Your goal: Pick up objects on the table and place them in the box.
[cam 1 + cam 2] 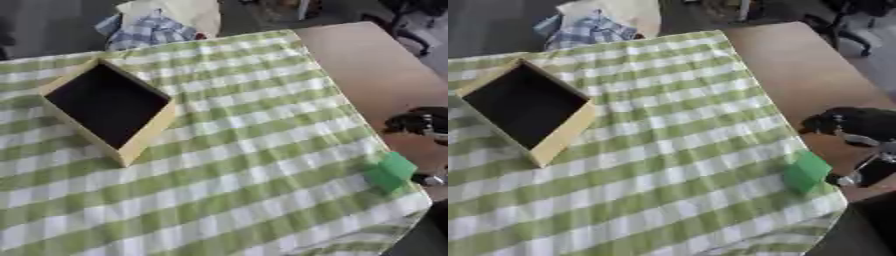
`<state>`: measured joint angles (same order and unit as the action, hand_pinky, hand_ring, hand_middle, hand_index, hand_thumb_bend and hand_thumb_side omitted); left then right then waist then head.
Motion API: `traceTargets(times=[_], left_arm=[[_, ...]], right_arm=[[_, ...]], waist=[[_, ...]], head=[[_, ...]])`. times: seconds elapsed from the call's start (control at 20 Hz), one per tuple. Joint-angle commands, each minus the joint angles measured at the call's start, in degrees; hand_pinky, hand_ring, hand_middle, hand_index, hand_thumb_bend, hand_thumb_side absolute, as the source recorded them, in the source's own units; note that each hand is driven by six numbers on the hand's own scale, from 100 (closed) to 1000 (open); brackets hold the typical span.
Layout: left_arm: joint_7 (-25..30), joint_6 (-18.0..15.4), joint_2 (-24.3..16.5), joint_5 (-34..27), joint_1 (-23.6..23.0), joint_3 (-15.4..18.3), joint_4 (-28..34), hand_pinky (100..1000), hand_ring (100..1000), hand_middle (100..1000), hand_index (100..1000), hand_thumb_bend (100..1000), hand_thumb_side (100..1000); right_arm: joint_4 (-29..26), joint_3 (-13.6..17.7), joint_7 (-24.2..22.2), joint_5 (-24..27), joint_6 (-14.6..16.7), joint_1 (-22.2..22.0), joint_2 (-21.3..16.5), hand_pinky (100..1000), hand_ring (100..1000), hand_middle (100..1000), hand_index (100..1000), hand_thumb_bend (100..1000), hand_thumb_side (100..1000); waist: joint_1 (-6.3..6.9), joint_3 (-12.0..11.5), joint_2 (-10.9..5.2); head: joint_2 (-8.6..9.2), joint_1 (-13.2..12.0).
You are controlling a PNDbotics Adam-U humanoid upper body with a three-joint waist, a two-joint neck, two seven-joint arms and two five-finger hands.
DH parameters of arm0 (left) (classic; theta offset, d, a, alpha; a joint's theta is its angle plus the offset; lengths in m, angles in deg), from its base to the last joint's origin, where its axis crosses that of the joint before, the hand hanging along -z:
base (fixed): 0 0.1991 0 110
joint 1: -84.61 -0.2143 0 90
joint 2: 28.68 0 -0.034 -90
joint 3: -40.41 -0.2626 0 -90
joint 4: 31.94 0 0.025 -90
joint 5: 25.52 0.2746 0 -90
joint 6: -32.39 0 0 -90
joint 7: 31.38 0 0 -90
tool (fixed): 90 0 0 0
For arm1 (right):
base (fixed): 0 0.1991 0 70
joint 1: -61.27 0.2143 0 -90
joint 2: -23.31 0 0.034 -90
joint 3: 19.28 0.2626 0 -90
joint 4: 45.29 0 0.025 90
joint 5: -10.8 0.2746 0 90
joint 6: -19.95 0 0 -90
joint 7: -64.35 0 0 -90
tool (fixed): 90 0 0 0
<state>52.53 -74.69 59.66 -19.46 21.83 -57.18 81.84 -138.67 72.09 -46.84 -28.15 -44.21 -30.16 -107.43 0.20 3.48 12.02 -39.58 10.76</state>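
Note:
A green block (807,171) lies on the green-and-white checked cloth (245,155), near its right edge at the front right. An open yellow box (147,134) with a dark inside stands at the left, turned cornerwise, and nothing shows in it. My right hand (852,124), black with silver parts, hangs over the bare wood just right of and slightly beyond the block. It is blurred and its pose is unclear. A dark part of it (840,180) lies close beside the block's right side; I cannot tell whether they touch. No left hand shows.
Bare brown tabletop (376,70) runs along the right of the cloth. A heap of checked and pale fabric (157,25) lies beyond the far edge. A dark chair (850,30) stands at the upper right. The cloth hangs over the front right corner.

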Motion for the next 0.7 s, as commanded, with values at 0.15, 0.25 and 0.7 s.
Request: traceTargets(times=[0.15, 0.25, 0.7], left_arm=[[0.4, 0.1, -0.8, -0.3, 0.4, 0.6, 0.8, 496, 560, 554, 715, 100, 564], [0.5, 0.1, -0.7, -0.3, 0.4, 0.6, 0.8, 496, 560, 554, 715, 100, 564], [1.1, 0.2, -0.4, -0.5, 0.3, 0.5, 0.8, 495, 559, 553, 716, 100, 562]], right_arm=[[1.1, -0.1, -0.7, -0.7, 0.7, 1.0, -2.0, 1000, 945, 952, 996, 401, 247], [1.5, -0.8, -1.2, -0.5, 0.9, 1.4, -2.2, 1000, 944, 952, 997, 392, 231], [3.0, -3.0, -2.0, 0.9, 1.7, 3.7, -2.2, 1000, 934, 935, 986, 364, 232]], waist=[[-0.15, -0.1, -0.54], [-0.14, -0.2, -0.47], [-0.18, -0.8, -0.24]], head=[[0.75, 0.2], [0.81, 0.3], [1.04, 0.6]])
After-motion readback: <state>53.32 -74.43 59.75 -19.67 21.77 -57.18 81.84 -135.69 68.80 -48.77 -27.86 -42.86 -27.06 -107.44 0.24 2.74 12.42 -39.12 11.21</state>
